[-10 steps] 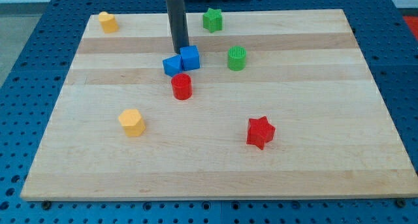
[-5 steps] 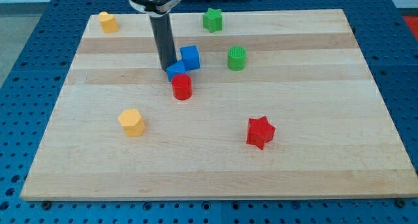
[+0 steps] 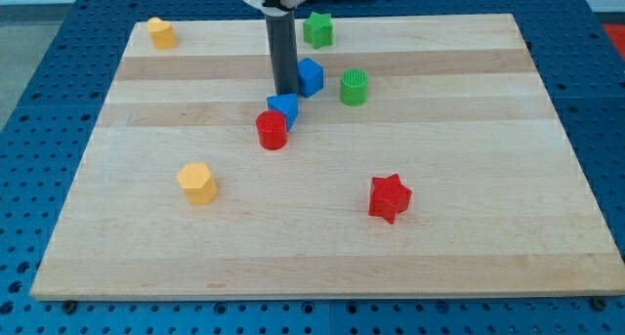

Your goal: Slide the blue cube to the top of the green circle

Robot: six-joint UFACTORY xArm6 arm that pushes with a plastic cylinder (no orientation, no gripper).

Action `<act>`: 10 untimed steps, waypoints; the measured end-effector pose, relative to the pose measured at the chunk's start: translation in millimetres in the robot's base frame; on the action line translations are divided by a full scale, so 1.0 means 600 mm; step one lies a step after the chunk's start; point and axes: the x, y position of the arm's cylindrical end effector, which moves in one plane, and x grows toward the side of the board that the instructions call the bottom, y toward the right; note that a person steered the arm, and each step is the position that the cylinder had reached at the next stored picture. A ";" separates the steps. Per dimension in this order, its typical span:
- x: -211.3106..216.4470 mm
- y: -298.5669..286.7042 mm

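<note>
The blue cube (image 3: 310,76) sits on the wooden board (image 3: 469,159), just left of and slightly above the green circle (image 3: 354,86). My tip (image 3: 286,92) is at the cube's left side, touching or almost touching it. A second blue block (image 3: 284,108) lies just below my tip, against the red cylinder (image 3: 271,130).
A green star (image 3: 317,28) sits near the view's top, above the blue cube. A red star (image 3: 389,197) is at the lower right. A yellow block (image 3: 197,183) is at the lower left and another yellow block (image 3: 161,32) at the top left corner.
My tip has moved right and up. The blue cube has slid right and up toward the green circle. The second blue block has shifted right, against the red cylinder.
</note>
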 end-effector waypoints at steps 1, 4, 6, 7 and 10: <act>-0.008 -0.011; -0.040 0.015; -0.054 0.042; -0.054 0.052; -0.055 0.149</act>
